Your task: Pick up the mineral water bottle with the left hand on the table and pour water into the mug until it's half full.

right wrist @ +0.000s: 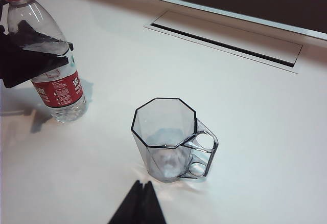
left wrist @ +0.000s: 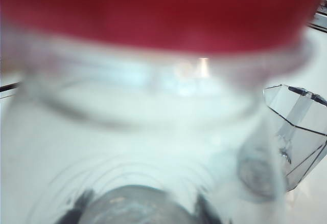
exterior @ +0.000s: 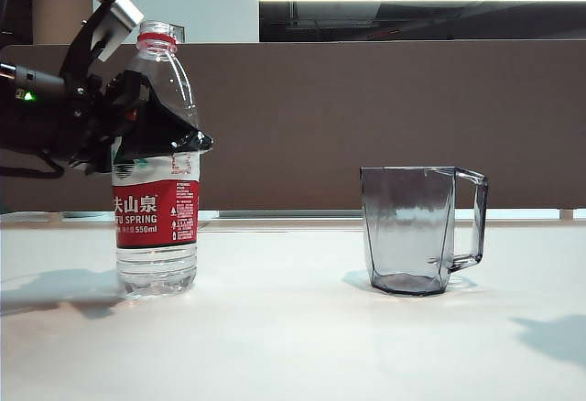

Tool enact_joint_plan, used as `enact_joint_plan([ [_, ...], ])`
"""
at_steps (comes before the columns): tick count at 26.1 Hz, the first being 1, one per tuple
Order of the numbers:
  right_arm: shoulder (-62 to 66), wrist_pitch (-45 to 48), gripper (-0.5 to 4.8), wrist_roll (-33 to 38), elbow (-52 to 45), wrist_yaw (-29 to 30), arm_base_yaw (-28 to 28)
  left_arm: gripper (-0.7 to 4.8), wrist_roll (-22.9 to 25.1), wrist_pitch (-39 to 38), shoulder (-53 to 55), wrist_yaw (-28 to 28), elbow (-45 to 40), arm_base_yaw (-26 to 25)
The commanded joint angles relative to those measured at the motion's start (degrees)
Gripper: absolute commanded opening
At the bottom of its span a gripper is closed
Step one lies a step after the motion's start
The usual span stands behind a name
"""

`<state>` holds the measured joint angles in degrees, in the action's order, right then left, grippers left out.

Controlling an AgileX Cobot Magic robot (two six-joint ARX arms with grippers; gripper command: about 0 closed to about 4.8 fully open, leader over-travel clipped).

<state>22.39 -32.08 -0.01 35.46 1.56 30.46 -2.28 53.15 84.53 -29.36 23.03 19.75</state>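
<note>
The bottle [exterior: 157, 163] stands upright on the white table [exterior: 293, 337], on the left of the exterior view, uncapped, with its red neck ring on top and the red-and-white label around its middle. The lower part holds clear water [exterior: 156, 268]; how high it reaches behind the label cannot be told. The left gripper [exterior: 151, 131] reaches in from the left edge and straddles the bottle at shoulder height, just above the label. One black finger [exterior: 169, 131] lies across the front of the clear shoulder, and a silvery plate [exterior: 121, 18] juts up behind the neck. From the right wrist view the left gripper [right wrist: 38, 55] looks wrapped around the upper body, dark jaws on either side. Whether the jaws press the plastic or only flank it cannot be told, since the left wrist view is a close blur of the red label [left wrist: 158, 9] and the clear wall below it.

The mug [exterior: 417, 229] stands upright well to the right of the bottle, handle turned away from it, and seems empty. In the left wrist view the mug [left wrist: 299, 137] shows past the bottle's edge.

The right gripper [right wrist: 139, 206] hangs above the table near the mug [right wrist: 168, 139], its dark fingertips pressed together, holding nothing
</note>
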Motion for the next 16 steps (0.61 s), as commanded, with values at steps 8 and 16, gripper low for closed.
enact_joint_plan([
  [8,-0.04,0.92,-0.02,-0.17,0.50,0.09,0.02,2.13,-0.09,-0.31,-0.11,0.02,0.24,0.09],
  [16,-0.04,0.90,-0.02,-0.17,0.50,0.09,0.02,2.13,-1.14,-4.00,-0.11,3.96,3.23,1.29],
])
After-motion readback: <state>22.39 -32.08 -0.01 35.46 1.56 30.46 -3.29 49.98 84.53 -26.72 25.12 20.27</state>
